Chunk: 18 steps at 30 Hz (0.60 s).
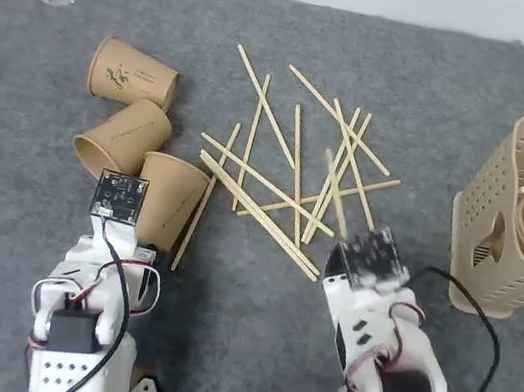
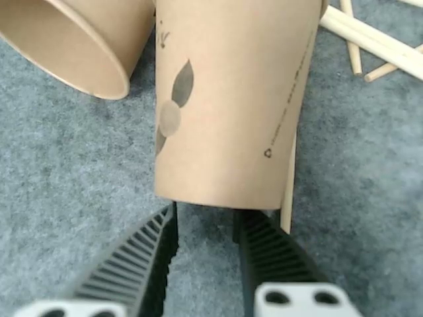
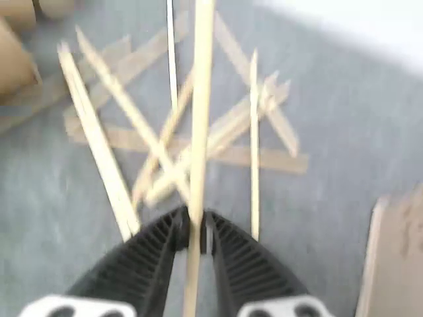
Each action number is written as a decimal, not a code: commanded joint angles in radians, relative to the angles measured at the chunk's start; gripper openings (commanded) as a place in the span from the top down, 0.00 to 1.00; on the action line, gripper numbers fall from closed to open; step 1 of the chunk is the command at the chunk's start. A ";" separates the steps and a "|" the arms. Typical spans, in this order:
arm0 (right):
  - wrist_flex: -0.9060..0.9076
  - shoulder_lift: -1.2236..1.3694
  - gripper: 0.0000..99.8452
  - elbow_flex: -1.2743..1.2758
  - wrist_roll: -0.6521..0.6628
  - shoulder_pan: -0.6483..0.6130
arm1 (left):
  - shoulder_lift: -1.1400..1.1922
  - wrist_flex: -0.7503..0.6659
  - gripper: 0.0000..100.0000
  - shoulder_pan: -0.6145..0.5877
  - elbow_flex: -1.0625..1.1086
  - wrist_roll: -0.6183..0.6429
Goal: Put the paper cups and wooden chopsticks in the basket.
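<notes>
Right gripper (image 3: 193, 224) pinching one wooden chopstick (image 3: 200, 99) above scattered pile (image 1: 286, 175); left gripper (image 2: 205, 214) spread, just beside narrow end of lying paper cup (image 2: 225, 99).

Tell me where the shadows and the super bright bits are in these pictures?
High view: soft, even light, faint shadows beside the cups and sticks on the grey mat. Left wrist view: a dim shadow under the near cup, just ahead of the left claw. Right wrist view: a glaring white patch far past the stick in the right claw.
</notes>
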 commanded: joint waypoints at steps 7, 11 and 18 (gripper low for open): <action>0.031 -0.067 0.99 -0.021 -0.012 0.010 | -0.012 0.000 0.87 0.008 -0.005 -0.006; 0.065 -0.137 0.99 -0.046 -0.040 0.025 | -0.012 0.000 0.87 0.008 -0.005 -0.006; -0.062 -0.107 0.99 -0.180 -0.109 0.183 | -0.012 0.000 0.87 0.008 -0.005 -0.006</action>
